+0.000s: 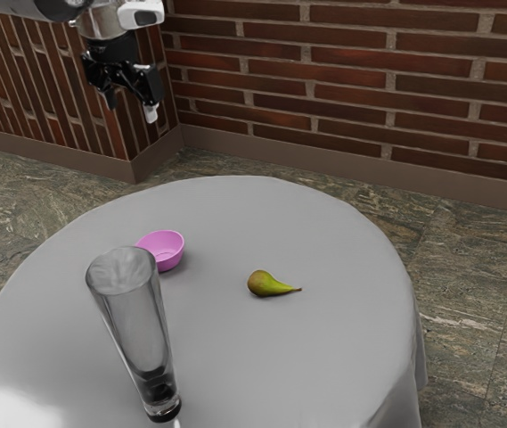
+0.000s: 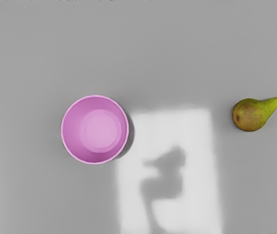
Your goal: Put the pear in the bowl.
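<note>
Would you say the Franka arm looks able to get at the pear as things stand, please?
Probably yes: the gripper is raised and open, nothing covers the pear, and the bowl and tall glass both stand clear of it, though its reach is my guess.

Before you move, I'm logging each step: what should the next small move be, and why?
Probably a sideways shift of my gripper toward the pear, before any descent: the pear lies outside the bowl, on the table; the fingers stand apart, holding nothing; and the wrist view has the pear well off centre.
</note>
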Controlling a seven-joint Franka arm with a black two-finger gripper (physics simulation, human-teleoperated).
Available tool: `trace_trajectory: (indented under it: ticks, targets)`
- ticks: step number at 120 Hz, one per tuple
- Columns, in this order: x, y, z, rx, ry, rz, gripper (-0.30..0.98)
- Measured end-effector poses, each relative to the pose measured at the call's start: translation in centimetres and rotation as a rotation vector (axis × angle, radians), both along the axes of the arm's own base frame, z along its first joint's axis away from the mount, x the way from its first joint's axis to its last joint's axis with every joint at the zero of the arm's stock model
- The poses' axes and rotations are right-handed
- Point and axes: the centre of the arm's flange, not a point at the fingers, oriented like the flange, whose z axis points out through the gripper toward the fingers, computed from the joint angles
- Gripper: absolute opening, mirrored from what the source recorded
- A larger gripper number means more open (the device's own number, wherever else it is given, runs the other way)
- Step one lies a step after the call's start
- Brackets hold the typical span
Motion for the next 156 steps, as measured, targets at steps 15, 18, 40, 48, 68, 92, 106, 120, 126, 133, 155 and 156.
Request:
trace_trajectory:
  ticks: [15,18,40,48,68,92,106,120,126,133,155,156]
  targets:
    - [0.0,-0.1,-1.5,-0.004,0.028,-0.018,0.69]
    - [0.0,-0.2,-2.2,-0.011,0.042,-0.025,0.69]
    - [1.7,-1.7,-6.3,-0.077,0.090,-0.067,0.69]
    - [2.3,-2.2,-6.3,-0.060,0.076,-0.097,0.69]
    - [3.5,-4.1,-9.3,-0.004,0.155,-0.274,0.69]
    - [7.0,-3.6,-16.4,0.009,0.191,-0.521,0.69]
    - [9.3,-3.0,-20.1,0.015,0.176,-0.631,0.69]
    - [10.7,-3.4,-21.2,0.031,0.153,-0.760,0.69]
    - [11.1,-3.6,-21.9,0.039,0.147,-0.815,0.69]
    - [11.6,-3.6,-23.5,0.040,0.150,-0.871,0.69]
    - [12.7,-7.0,-27.2,0.007,0.143,-1.082,0.69]
    - [12.7,-7.1,-27.4,0.006,0.143,-1.089,0.69]
